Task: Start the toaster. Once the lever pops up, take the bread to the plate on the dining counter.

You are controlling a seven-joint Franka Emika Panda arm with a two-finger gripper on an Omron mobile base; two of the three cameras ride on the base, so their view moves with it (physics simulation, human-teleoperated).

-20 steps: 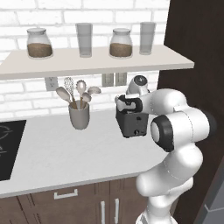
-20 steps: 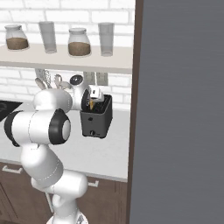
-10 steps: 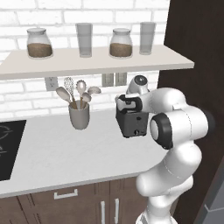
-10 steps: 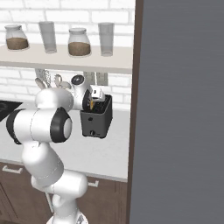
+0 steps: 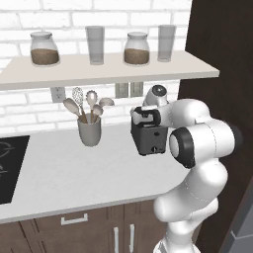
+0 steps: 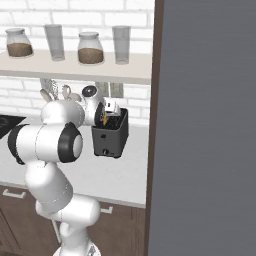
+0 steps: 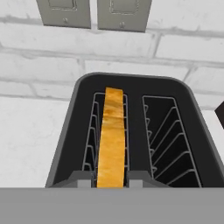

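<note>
The white worktop (image 5: 74,178) ran under the gripper (image 6: 105,119), and the toaster (image 5: 148,137) stood on it directly below the fingers, close to the brick wall. A grey utensil cup (image 5: 89,131) sat on the same surface well off to the gripper's left, and a black cooktop (image 5: 10,165) lay farther left again. Above the gripper hung a pale shelf (image 5: 108,68) carrying two lidded jars (image 5: 44,49) and two tall glasses (image 5: 95,44) in a row.
</note>
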